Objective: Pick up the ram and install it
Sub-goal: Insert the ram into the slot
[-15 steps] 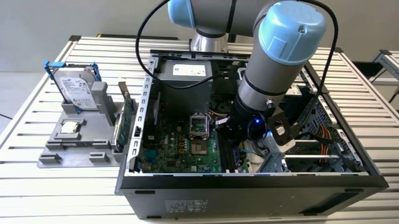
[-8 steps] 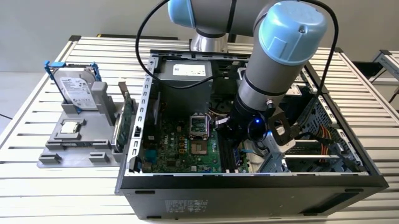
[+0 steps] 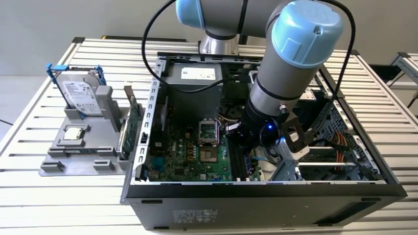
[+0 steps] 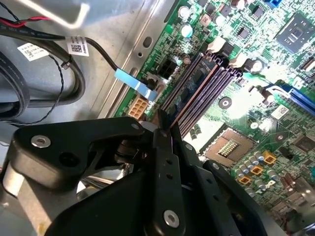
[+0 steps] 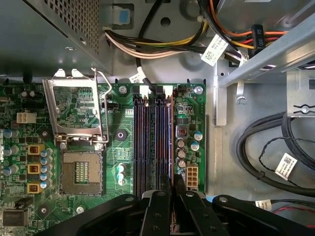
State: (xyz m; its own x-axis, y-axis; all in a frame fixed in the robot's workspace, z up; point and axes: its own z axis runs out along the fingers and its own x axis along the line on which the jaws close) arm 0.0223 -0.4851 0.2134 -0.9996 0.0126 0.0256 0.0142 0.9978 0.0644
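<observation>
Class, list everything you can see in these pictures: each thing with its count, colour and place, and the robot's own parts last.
table: one, white slats, under everything
computer case: one, black, open, on the table
motherboard: one, green, on the case floor
memory slots: four, dark, side by side on the motherboard
processor socket: one, silver frame, open, beside the slots
power supply: one, grey, at the case's far end
cables: several, black, on the case floor
fixture: one, grey, at the exterior view's left of the case
hard drive: one, silver in a blue frame, upright on the fixture
card: one, green, on edge on the fixture
arm: one, grey with blue caps, reaching into the case
gripper: one, black, over the slots' end
</observation>
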